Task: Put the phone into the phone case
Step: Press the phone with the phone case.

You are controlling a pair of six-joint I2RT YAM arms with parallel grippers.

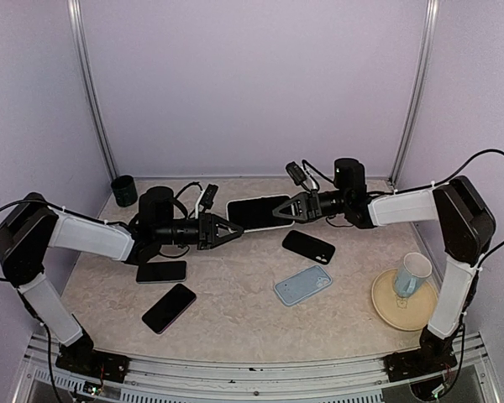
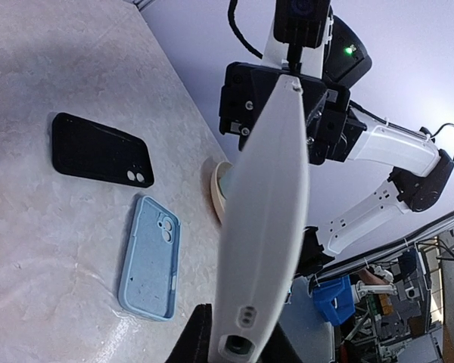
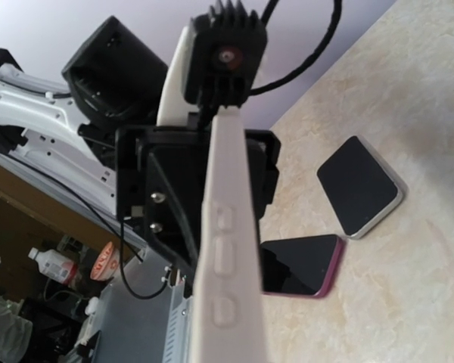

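Note:
A phone [image 1: 259, 211] with a dark screen sits in a white phone case and hangs in the air between both arms. My left gripper [image 1: 237, 227] is shut on its near-left end. In the left wrist view the white case [image 2: 265, 227] rises between my black fingers [image 2: 195, 340]. My right gripper [image 1: 279, 211] is shut on the other end. The right wrist view shows only the case's button edge [image 3: 227, 265], which hides my fingertips.
On the table lie a black case [image 1: 308, 246], a blue case [image 1: 302, 285], a silver-edged phone [image 1: 161, 271] and a pink-edged phone [image 1: 169, 307]. A mug [image 1: 412, 274] stands on a plate [image 1: 385, 304] at the right. A black cup [image 1: 123, 190] is at the back left.

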